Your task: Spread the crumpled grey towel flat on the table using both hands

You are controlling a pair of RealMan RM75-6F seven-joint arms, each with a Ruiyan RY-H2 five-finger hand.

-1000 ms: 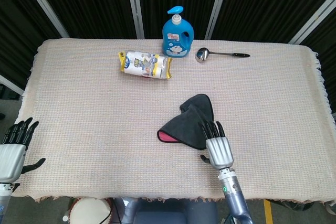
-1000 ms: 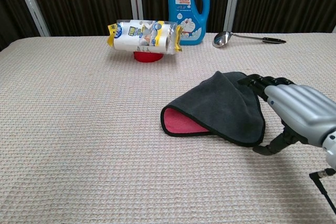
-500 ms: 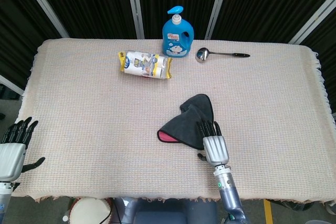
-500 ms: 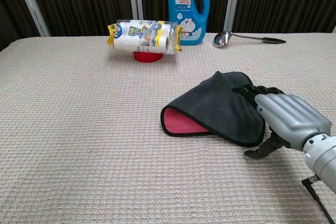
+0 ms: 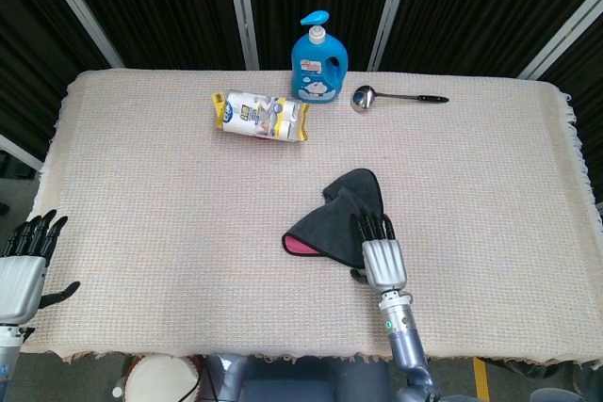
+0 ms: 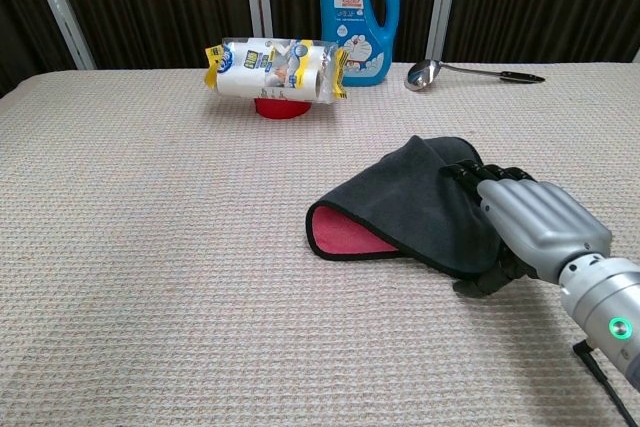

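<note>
While folded, the towel (image 5: 341, 216) lies under the right hand (image 5: 380, 256).

Right hand (image 6: 530, 227) covers the towel's (image 6: 420, 202) near right edge, contact underneath not visible. Left hand (image 5: 24, 265) clipped at head view's edge. Red object (image 6: 280, 107) mostly hidden behind the packet (image 6: 275, 69).

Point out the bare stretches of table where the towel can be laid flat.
Left of the grey towel, in front of the wrapped pack, is open; so is the right side below the ladle. The back middle by the blue bottle is crowded.
</note>
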